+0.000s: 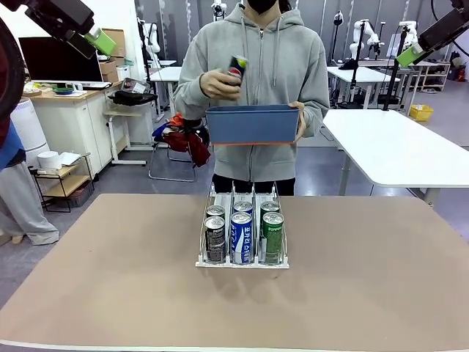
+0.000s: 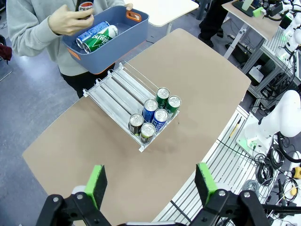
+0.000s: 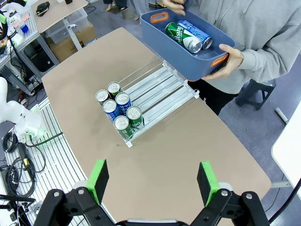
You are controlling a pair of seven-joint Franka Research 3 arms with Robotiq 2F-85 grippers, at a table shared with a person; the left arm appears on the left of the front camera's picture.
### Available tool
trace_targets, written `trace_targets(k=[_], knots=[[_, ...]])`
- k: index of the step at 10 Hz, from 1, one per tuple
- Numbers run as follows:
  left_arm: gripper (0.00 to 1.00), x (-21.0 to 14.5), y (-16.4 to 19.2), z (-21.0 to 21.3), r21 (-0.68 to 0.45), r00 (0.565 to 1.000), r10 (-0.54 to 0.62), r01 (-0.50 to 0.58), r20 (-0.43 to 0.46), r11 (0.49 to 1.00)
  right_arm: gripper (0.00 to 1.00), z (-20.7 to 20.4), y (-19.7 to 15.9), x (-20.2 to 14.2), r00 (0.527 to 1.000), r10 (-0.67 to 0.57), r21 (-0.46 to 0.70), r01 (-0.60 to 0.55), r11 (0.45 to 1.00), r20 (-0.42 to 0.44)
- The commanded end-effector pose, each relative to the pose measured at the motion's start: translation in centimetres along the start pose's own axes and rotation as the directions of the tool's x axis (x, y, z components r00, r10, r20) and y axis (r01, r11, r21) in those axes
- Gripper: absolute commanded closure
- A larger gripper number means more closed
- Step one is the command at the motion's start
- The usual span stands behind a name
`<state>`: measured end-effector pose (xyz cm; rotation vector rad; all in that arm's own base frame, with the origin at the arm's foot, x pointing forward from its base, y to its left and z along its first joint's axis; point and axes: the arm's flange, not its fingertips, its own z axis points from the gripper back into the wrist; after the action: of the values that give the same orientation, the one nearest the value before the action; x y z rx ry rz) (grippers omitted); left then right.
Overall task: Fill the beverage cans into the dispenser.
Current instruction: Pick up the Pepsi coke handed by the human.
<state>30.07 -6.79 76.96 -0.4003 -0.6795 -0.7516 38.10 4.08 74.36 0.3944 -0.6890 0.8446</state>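
The dispenser (image 1: 242, 263) stands mid-table with several beverage cans upright at its front end: black (image 1: 215, 239), blue-and-white (image 1: 241, 237) and green (image 1: 272, 236). Beyond it a person holds one black can (image 1: 236, 69) in a hand over a blue bin (image 1: 253, 125). Both arms hang high above the table. My left gripper (image 2: 150, 183) is open and holds nothing, with the dispenser (image 2: 113, 92) far below it. My right gripper (image 3: 153, 180) is open too, far to the right of the dispenser (image 3: 160, 89) and its cans (image 3: 120, 110).
The bin (image 2: 117, 52) holds a blue-and-white can (image 2: 91, 33) and a green can (image 2: 101, 38) lying down. The rear halves of the dispenser's lanes are bare. Brown tabletop spreads in front of it and to both sides. Other tables and desks stand behind the person.
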Motion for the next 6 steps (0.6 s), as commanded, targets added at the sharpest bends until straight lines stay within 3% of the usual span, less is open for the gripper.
trace_targets(k=[1, 6], knots=[[0.0, -0.06, 0.08, 0.05, 0.007, 1.0, 0.001, -0.001, -0.005, 1.0, 0.0, -0.15, 0.06, 0.04, 1.0, 0.001, 0.002, -0.001, 1.0, -0.003], [0.0, -0.06, 0.08, 0.05, 0.007, 1.0, 0.001, -0.001, -0.005, 1.0, 0.0, -0.15, 0.06, 0.04, 1.0, 0.001, 0.002, -0.001, 1.0, -0.003]])
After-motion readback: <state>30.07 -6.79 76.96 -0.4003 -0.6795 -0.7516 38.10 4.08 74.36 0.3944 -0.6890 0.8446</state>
